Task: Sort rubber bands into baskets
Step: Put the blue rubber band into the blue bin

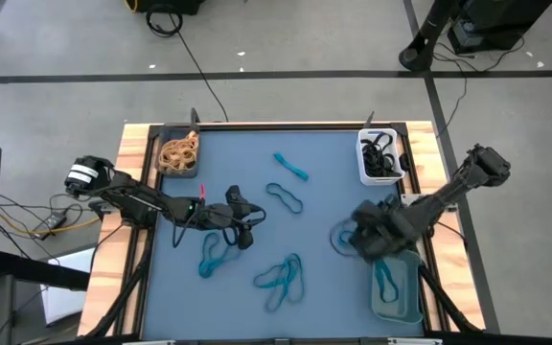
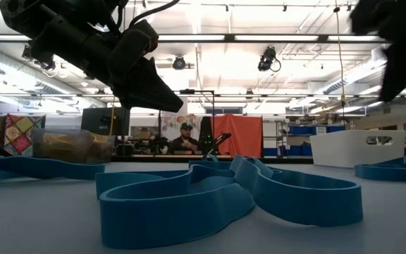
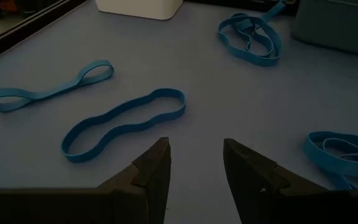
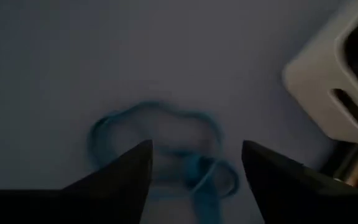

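Observation:
Blue rubber bands lie flat on the blue mat: one band [image 1: 286, 197], a bright one [image 1: 291, 168], a cluster [image 1: 216, 254] and another [image 1: 281, 278]. My left gripper [image 1: 242, 225] [image 3: 194, 168] hovers open over the mat's left middle, the band [image 3: 123, 123] just beyond its fingertips. My right gripper [image 1: 353, 240] [image 4: 194, 168] is open, pointing down over a tangle of blue bands [image 4: 166, 155] beside the grey-teal basket [image 1: 412, 305]. That basket holds a blue band [image 1: 386, 280]. The dark basket [image 1: 161, 144] holds tan bands, and the white basket [image 1: 364, 163] holds black ones.
Wooden table rims [image 1: 132, 163] frame the mat. Black cables run off the far edge [image 1: 199, 77]. In the low view, blue bands [image 2: 231, 194] lie close in front and a seated person [image 2: 185, 137] shows in the room behind. Bare mat lies at the centre [image 1: 333, 192].

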